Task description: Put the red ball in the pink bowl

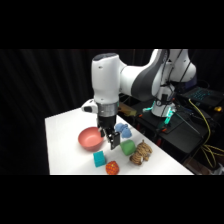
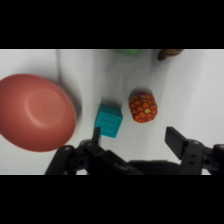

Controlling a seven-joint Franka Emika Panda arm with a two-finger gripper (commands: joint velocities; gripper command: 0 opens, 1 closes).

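Red ball [image 2: 143,106] beside teal cube [image 2: 109,121]; tool [image 2: 135,137] fingers apart, empty.

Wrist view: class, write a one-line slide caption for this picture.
Open gripper above the white table, with the red ball beside a teal cube and the empty pink bowl off to one side.

white table [image 1: 62,142], pink bowl [image 1: 90,138], teal cube [image 1: 100,159], red ball [image 1: 112,168], green block [image 1: 128,147], striped toy [image 1: 141,153], blue toy [image 1: 123,130]
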